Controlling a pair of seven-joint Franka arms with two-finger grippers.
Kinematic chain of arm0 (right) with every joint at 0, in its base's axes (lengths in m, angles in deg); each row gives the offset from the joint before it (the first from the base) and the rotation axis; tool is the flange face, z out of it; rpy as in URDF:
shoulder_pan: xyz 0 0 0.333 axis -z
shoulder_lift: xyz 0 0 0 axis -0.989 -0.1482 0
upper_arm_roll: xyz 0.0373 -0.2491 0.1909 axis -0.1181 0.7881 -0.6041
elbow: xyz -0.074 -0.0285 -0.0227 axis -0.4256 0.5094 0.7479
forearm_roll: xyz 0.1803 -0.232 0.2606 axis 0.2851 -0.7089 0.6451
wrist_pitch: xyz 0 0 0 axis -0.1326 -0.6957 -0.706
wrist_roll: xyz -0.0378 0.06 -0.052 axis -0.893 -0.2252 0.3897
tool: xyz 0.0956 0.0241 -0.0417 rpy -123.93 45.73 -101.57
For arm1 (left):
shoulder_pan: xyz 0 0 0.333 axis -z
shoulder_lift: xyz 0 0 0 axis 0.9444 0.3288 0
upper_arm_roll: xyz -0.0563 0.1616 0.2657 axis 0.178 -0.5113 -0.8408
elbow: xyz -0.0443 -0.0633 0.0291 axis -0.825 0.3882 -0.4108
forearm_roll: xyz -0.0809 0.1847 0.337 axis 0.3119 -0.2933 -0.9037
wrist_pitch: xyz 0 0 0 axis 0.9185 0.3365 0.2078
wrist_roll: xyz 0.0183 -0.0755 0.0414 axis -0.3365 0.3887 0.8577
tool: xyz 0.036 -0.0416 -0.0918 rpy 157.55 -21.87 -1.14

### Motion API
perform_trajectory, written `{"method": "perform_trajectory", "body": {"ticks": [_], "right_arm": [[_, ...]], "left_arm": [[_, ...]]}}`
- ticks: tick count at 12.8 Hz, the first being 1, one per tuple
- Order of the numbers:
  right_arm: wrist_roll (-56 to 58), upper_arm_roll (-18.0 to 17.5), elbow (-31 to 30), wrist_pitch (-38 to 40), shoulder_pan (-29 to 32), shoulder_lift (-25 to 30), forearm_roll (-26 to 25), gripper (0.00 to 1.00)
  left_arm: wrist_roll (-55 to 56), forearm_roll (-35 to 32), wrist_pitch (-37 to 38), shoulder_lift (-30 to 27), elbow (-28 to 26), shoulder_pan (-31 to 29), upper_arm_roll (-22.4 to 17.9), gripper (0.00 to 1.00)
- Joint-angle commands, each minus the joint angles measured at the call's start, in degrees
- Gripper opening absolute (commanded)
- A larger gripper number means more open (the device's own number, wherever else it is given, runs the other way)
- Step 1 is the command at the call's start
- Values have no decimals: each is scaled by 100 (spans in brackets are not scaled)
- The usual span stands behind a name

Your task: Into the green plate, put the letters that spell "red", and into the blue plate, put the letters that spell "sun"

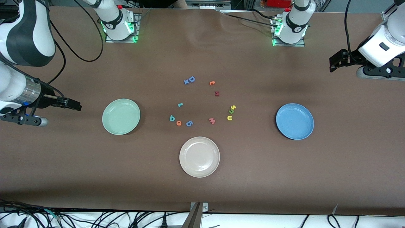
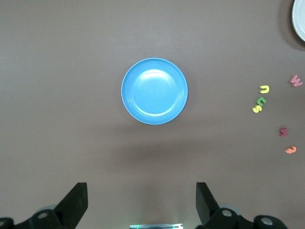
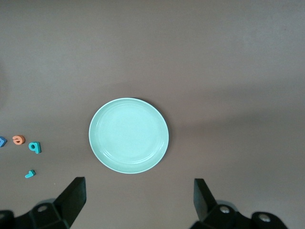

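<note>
The green plate [image 1: 121, 116] [image 3: 128, 135] lies toward the right arm's end, the blue plate [image 1: 295, 121] [image 2: 154, 90] toward the left arm's end. Between them lie the teal r [image 1: 180, 104] [image 3: 30, 173], teal d [image 1: 172, 118] [image 3: 34, 147] and orange e [image 1: 178, 123] [image 3: 18, 140]. Closer to the blue plate sit the yellow s [image 1: 233, 107] [image 2: 256, 109], olive n [image 1: 231, 111] [image 2: 261, 100] and yellow u [image 1: 229, 118] [image 2: 264, 88]. My right gripper [image 1: 73, 104] [image 3: 139, 198] hangs open and empty beside the green plate. The left gripper [image 1: 334, 63] [image 2: 141, 200] also hangs open and empty, over the table's end past the blue plate.
A beige-white plate [image 1: 199, 156] lies nearest the front camera. Other loose letters sit among the task's own: a blue D [image 1: 191, 79] with a small x, an orange t [image 1: 212, 83], a dark red letter [image 1: 216, 93], a blue 6 [image 1: 189, 123], a pink m [image 1: 212, 120].
</note>
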Motion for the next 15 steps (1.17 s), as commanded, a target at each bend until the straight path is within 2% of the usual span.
{"method": "perform_trajectory", "body": {"ticks": [1, 15], "right_arm": [[-6, -25, -22, 50, -10, 63, 27, 100], [-76, -43, -251, 6, -168, 72, -61, 100]], "left_arm": [[-97, 126, 111, -67, 60, -27, 22, 100], [-97, 126, 129, -67, 60, -36, 93, 100]]}}
